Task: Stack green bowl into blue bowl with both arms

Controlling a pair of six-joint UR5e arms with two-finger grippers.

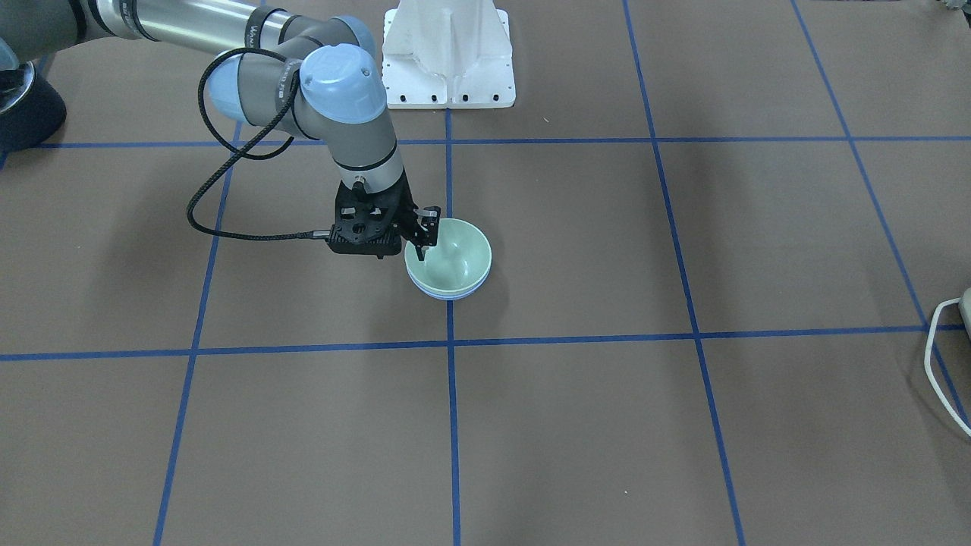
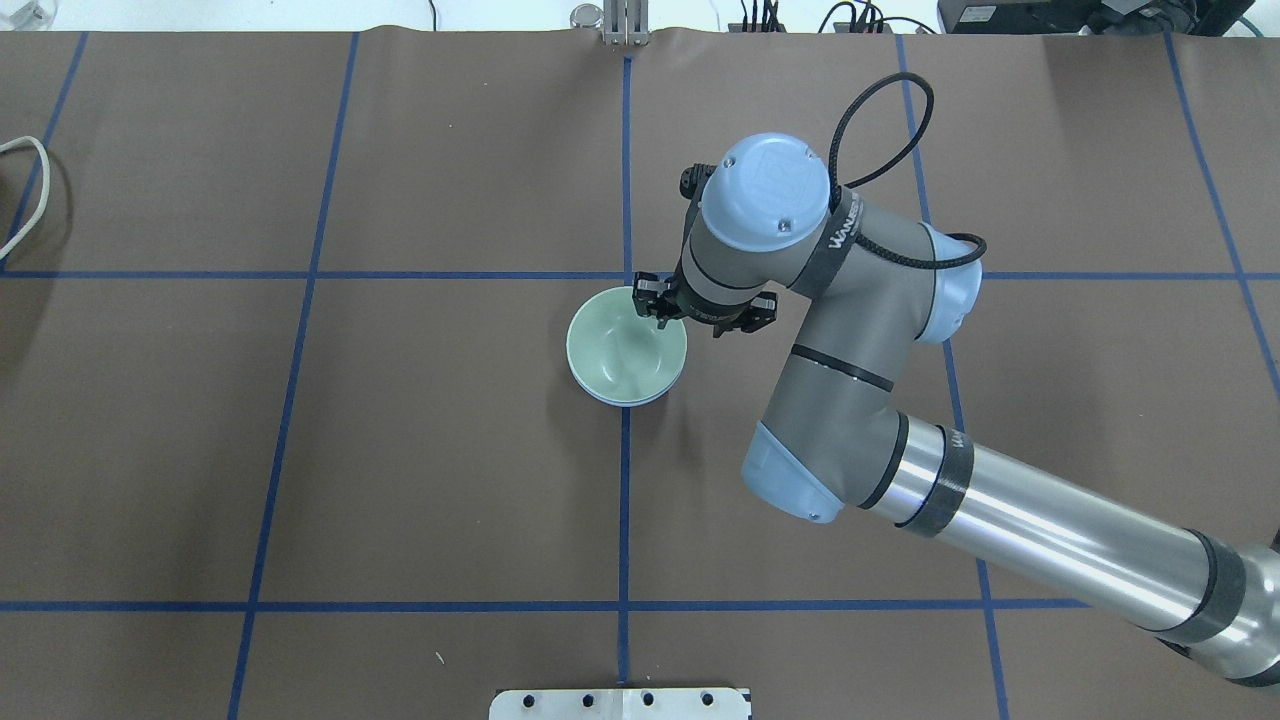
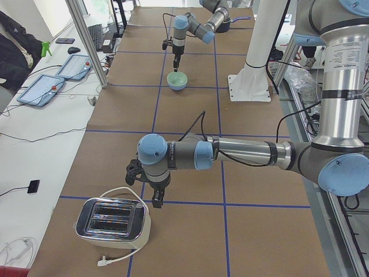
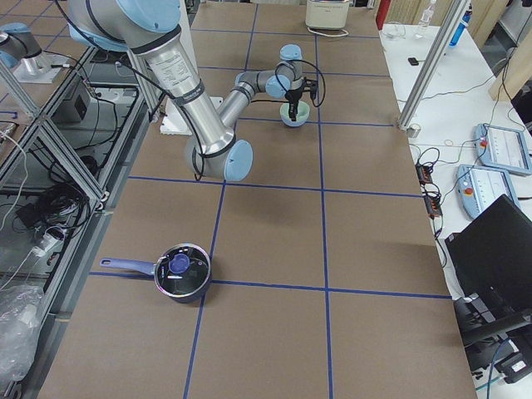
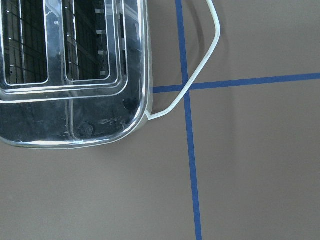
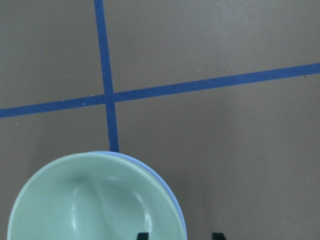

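Far left: left tool (image 3: 157, 201) hangs just beside toaster (image 3: 112, 219), above the tabletop (image 3: 190, 242). Released or clenched, cannot tell; its wrist view shows only the toaster and a white cord (image 5: 210, 60). Centre: green bowl (image 2: 622, 345) sits nested in blue bowl (image 1: 449, 295), upright, on a blue tape line (image 2: 626, 500), with only a thin blue rim showing under it. Just right of it: right tool (image 1: 425, 244) at the green bowl's rim, released, jaws spread across the rim, one tip inside and one outside. Right arm (image 2: 1000, 520) enters from the lower right.
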